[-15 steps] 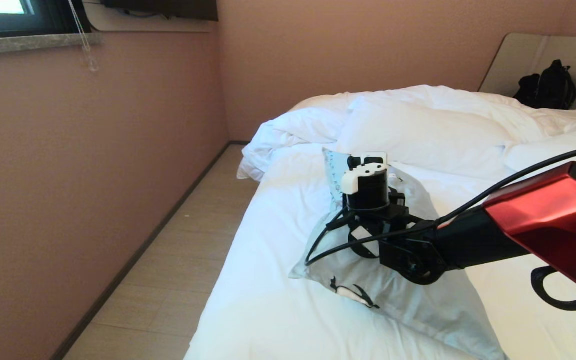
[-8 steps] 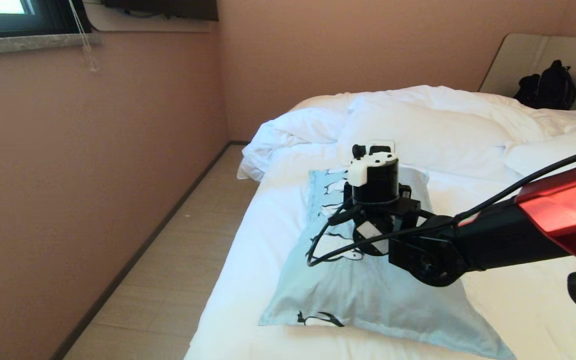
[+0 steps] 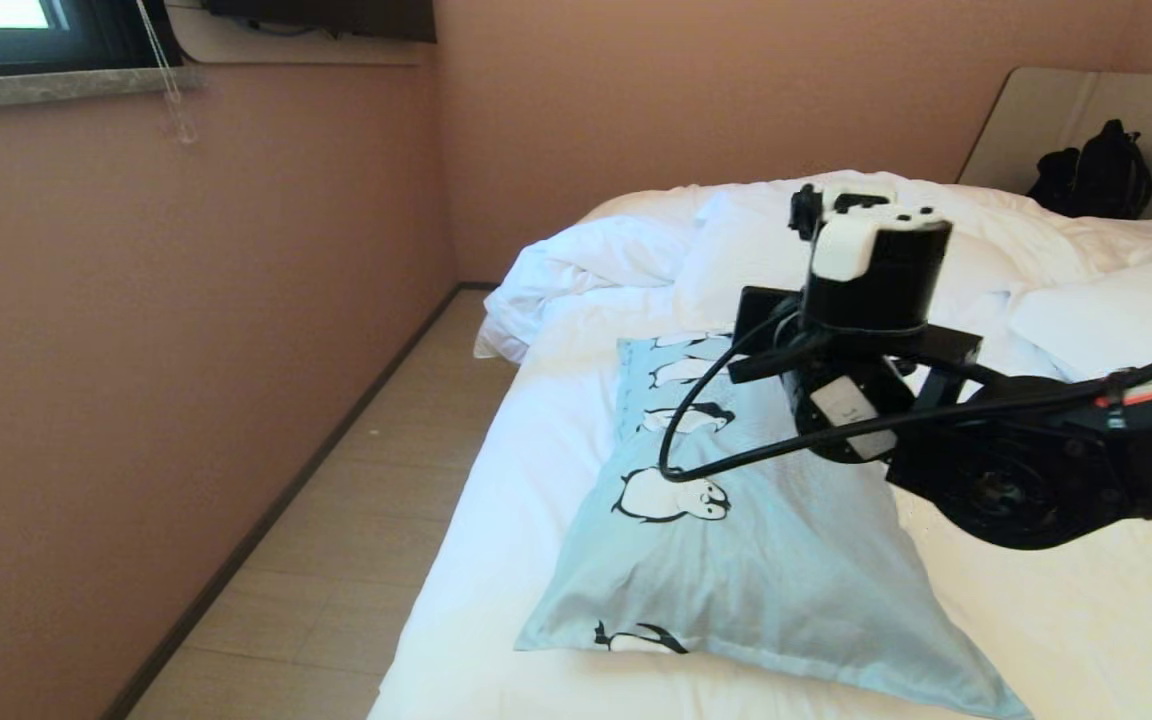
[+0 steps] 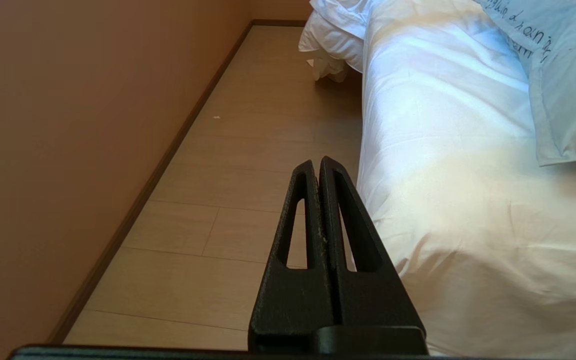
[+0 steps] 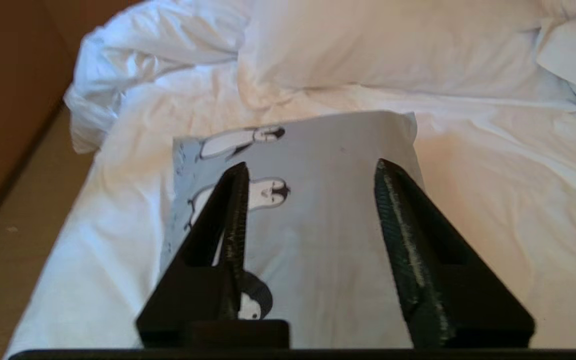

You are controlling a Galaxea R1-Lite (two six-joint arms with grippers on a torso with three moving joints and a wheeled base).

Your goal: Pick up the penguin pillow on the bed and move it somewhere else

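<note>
Penguin pillow (image 3: 736, 560) lies flat near the left edge of the bed (image 3: 496, 600), released. My right pincer (image 5: 308, 175) hangs above it, fingers apart, empty. My left pincer (image 4: 316, 172) closed, beside the bed over floor (image 4: 248, 150).

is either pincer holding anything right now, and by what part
Nothing is held. The right pincer is open above the penguin pillow, which lies flat on the bed. The left pincer is shut and empty.

My head camera looks down over my right claw (image 3: 816, 215) onto the bed (image 3: 496, 560). My right wrist camera peers between its fingers at the penguin pillow (image 5: 328, 220) below, also seen from my head. My left wrist camera sits low behind my left claw (image 4: 318, 167), catching the pillow's corner.
</note>
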